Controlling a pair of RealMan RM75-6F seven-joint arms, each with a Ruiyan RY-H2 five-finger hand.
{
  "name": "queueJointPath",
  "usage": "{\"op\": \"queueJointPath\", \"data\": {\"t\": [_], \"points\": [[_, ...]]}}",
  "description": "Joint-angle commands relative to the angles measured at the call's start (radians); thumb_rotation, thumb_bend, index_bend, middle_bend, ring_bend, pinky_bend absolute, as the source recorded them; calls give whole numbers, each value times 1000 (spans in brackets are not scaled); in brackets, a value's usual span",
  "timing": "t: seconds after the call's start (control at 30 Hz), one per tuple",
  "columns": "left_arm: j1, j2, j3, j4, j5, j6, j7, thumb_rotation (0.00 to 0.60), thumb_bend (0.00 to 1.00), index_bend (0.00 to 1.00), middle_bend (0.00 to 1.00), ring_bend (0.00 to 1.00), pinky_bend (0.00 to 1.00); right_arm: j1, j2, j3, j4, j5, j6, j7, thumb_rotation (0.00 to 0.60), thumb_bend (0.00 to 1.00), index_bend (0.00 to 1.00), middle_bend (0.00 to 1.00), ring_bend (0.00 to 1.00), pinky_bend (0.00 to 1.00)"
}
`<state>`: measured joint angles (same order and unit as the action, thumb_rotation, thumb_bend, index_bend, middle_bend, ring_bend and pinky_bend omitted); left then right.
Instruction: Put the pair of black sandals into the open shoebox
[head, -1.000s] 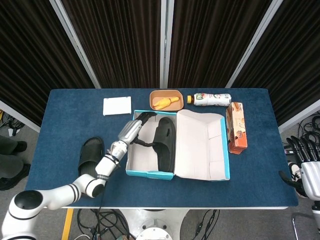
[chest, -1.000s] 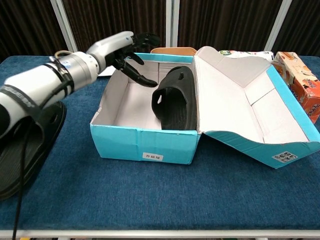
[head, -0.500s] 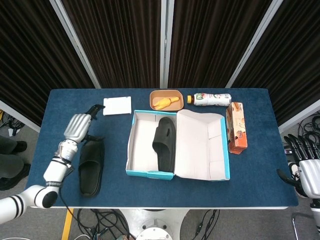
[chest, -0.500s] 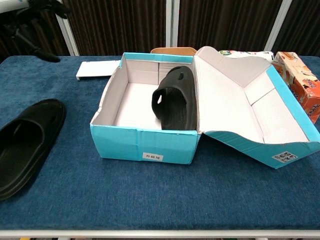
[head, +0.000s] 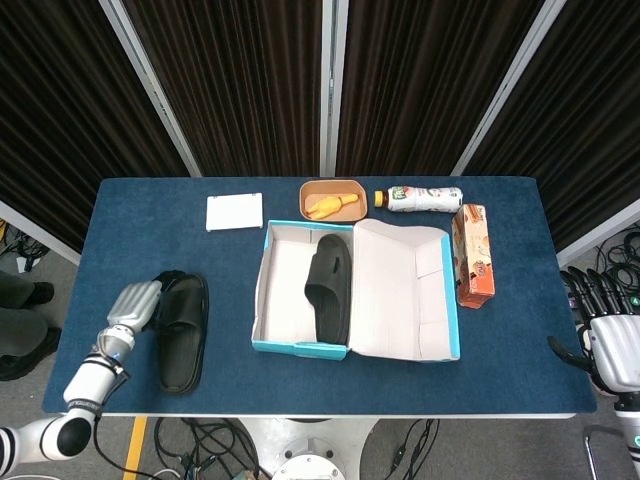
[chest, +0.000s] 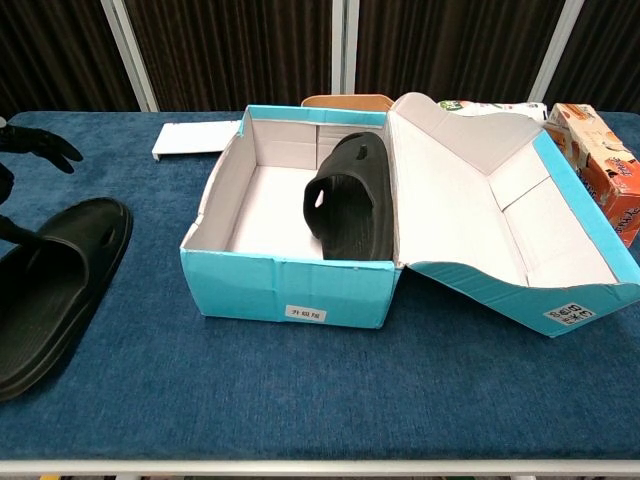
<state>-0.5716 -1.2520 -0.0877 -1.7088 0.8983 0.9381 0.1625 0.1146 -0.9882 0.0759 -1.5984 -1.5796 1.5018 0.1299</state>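
Note:
One black sandal (head: 328, 286) (chest: 350, 203) stands on its side inside the open turquoise shoebox (head: 262, 300) (chest: 292, 285), leaning on the right wall. The other black sandal (head: 181, 330) (chest: 52, 288) lies flat on the blue table, left of the box. My left hand (head: 134, 304) is at that sandal's left edge with its fingers (chest: 38, 146) spread and nothing in its grasp; the chest view shows only fingertips at the frame's left border. Beyond the table's right edge my right hand (head: 612, 340) hangs with fingers apart, empty.
Along the table's back edge are a white flat box (head: 234, 212), a tan bowl with orange food (head: 331, 199), a lying bottle (head: 420, 199) and an orange carton (head: 473, 255). The shoebox lid (head: 405, 290) lies open to the right.
My left hand pulled out of the shoebox, swung left across the table and came down beside the sandal lying there. The right hand barely moved.

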Motion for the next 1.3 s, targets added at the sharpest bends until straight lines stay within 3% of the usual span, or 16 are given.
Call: {"op": "queueJointPath", "data": {"t": [0.03,0.27,0.43,0.6,0.7,0.8,1.03,1.3], "points": [[-14,-25,8,18,-51,-21,38,600,0,140,156,729,714,1,-1,0,2,2,-2,1,600,117,0,67,0,0],[-47,-90,13,94,-163,-25,123,600,0,140,156,739,714,3,-2,0,3,6,-4,2,600,117,0,67,0,0],[-81,-113,18,151,-254,-90,156,600,0,158,180,761,728,1,-3,-2,4,8,-4,1,600,117,0,67,0,0],[-76,-145,2,203,-258,-91,119,600,0,403,478,851,825,-1,-4,-1,4,11,-1,1,600,117,0,67,0,0],[-63,-139,-12,206,-228,-85,80,600,0,514,577,882,840,-1,-5,0,5,12,2,0,600,117,0,67,0,0],[-37,-106,-54,172,-185,-82,-16,600,0,534,588,885,842,0,-5,-1,6,9,4,2,600,117,0,67,0,0],[37,-44,-235,123,33,-31,-405,600,0,536,581,855,845,-1,-3,-2,7,4,8,3,600,118,0,67,0,0],[-35,-135,-360,225,226,-55,-757,600,0,548,573,739,818,-2,-2,-3,4,4,9,-1,600,117,0,67,0,0]]}}
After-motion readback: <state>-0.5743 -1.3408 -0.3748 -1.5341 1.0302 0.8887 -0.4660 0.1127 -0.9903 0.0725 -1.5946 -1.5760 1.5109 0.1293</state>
